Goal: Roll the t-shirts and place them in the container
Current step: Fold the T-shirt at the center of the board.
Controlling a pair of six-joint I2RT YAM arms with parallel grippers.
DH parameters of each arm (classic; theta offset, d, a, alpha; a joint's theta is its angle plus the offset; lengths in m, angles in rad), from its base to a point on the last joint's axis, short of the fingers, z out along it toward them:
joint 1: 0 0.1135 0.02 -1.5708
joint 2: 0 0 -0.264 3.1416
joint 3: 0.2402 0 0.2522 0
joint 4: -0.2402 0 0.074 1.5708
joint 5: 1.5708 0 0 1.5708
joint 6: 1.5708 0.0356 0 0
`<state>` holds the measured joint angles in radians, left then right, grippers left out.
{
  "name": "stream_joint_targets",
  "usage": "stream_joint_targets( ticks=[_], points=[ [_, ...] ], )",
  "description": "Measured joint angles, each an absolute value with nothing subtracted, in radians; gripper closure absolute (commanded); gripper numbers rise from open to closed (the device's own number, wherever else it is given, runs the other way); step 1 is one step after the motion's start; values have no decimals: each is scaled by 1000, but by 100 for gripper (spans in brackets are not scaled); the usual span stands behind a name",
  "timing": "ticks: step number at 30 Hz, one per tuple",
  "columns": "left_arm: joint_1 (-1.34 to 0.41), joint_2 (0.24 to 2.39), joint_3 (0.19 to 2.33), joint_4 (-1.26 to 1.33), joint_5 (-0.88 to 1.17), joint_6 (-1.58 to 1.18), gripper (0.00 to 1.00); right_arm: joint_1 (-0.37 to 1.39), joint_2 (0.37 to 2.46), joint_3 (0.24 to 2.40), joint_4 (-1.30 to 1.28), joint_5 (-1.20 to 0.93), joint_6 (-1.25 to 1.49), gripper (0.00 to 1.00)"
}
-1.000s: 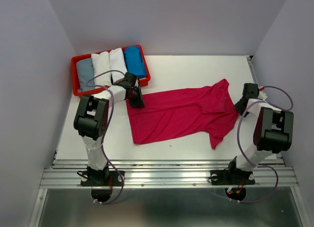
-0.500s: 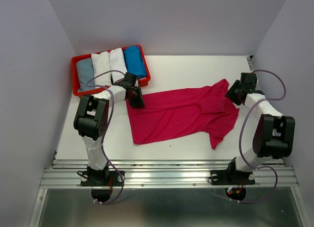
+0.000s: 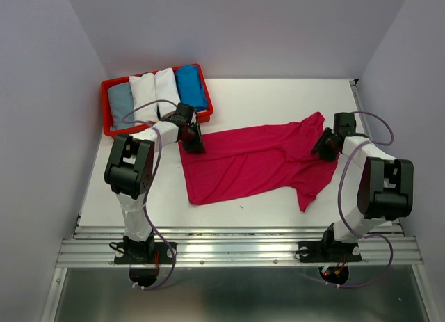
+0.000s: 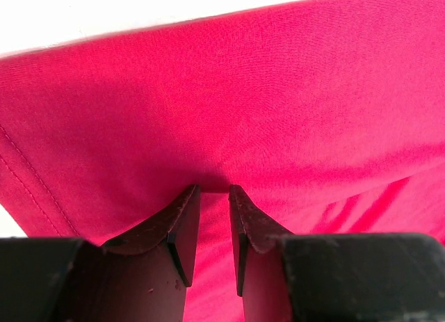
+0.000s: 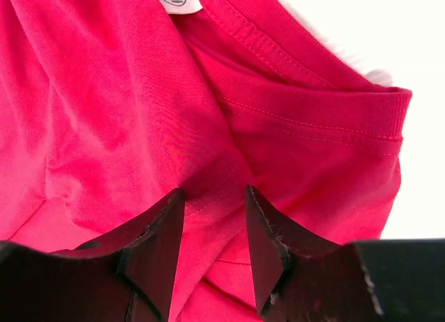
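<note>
Table (image 3: pixel 278 99) — magenta t-shirt (image 3: pixel 257 162) spread out; red tray (image 3: pixel 105 110) far-left.

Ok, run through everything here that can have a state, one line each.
magenta t-shirt: unrolled, spread on the table.
grey-blue t-shirt: rolled, in the red tray.
two white t-shirts: rolled, in the red tray.
blue t-shirt: rolled, in the red tray.
red tray: holds four rolls.
left gripper: part open, just over the magenta t-shirt.
right gripper: open, at its collar.

Plain magenta-pink t-shirt (image 3: pixel 257 162) on a white table (image 3: pixel 278 99), and the red tray (image 3: pixel 105 110) shows a grey-blue tee (image 3: pixel 120 101), two white tees (image 3: pixel 144 92), one bright blue tee (image 3: pixel 190 87).
</note>
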<state>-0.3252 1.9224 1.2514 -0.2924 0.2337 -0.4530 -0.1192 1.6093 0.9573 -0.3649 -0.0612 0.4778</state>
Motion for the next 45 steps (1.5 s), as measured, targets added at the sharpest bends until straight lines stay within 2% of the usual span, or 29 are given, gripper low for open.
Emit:
stream_joint_targets(
  ticks=[13, 25, 30, 35, 45],
  points=[
    [-326, 1908, 1240, -309, 233, -453, 65, -119, 1491, 916, -390, 86, 510, 54],
    [-361, 1721, 1171, -415, 191, -450, 65, -119, 1328, 801, -540, 95, 574, 56],
    [-385, 1719, 1154, -408, 196, -450, 65, -119, 1385, 788, -538, 98, 588, 60],
    [-446, 1742, 1121, -388, 215, -455, 66, -119, 1487, 795, -503, 125, 588, 61],
    [-515, 1735, 1003, -326, 270, -484, 66, -119, 1554, 849, -477, 208, 579, 61]
  ],
)
